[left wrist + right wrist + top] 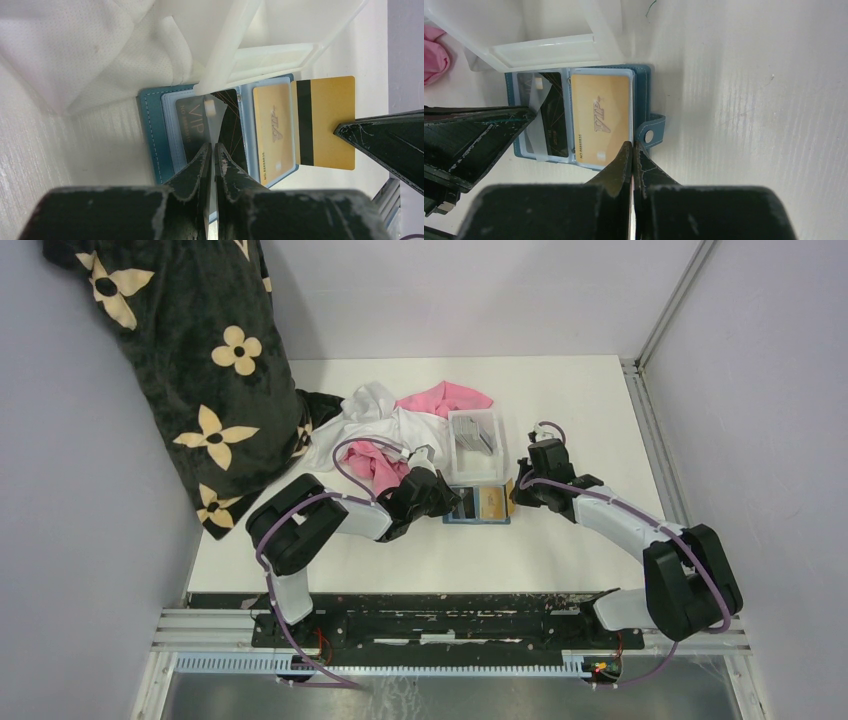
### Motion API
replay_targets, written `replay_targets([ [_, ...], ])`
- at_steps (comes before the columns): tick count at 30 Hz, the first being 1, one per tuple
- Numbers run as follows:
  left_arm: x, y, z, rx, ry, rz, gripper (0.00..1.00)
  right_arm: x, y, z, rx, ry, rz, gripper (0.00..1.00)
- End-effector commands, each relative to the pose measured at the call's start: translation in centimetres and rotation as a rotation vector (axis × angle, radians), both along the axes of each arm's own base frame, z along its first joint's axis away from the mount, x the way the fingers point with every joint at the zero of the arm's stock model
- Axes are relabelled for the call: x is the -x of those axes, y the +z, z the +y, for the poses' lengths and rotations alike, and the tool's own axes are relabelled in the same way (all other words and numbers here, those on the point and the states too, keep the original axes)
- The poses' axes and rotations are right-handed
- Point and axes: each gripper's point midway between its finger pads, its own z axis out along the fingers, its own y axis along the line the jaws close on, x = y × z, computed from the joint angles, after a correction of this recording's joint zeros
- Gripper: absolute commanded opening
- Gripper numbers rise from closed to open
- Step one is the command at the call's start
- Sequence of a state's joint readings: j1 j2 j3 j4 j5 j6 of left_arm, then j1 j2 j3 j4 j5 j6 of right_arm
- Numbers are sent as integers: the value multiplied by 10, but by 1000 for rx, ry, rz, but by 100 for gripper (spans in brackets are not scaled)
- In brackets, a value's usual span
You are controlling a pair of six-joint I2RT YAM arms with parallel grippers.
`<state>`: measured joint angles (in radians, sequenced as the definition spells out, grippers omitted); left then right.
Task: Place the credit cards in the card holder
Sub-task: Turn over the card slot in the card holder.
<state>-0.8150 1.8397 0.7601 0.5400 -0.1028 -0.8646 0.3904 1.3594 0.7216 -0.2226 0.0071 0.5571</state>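
Left gripper (212, 146): fingers pressed almost together, pinching the clear pocket flap (216, 112) right at the tips, lifted off the open card holder (150, 135). The holder lies flat just ahead of and under the tips. A black card (192, 125) sits in the pocket below the flap, partly veiled by it and by the fingers. Left of this hand, white cloth (75, 45) crowds up to the holder's edge, so there is little room.

Right gripper (632, 144): tips closed on one long edge of the striped gold card (327, 122). From its own wrist view the card is edge-on and hardly shows. The card's far edge meets the holder's near pocket; I cannot tell whether it has entered. A second gold card (601, 120) fills that pocket. The snap tab (651, 135) is just right of the tips, with bare table (749, 100) open beyond it.

Past both hands, the clear tray (544, 47) touches or overhangs the holder's far edge. Its contents are a stack of cards.
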Motion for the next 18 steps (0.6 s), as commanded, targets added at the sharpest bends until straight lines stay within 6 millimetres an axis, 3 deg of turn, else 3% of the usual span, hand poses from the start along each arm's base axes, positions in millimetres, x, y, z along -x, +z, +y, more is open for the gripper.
replay_targets([
  [1,6,-26,10,-98,-15,24,13,-9,4,4,-27,-8,-35,1],
  [18,9,-36,14,-119,-11,39,13,-9,6,6,-103,-14,-48,1],
])
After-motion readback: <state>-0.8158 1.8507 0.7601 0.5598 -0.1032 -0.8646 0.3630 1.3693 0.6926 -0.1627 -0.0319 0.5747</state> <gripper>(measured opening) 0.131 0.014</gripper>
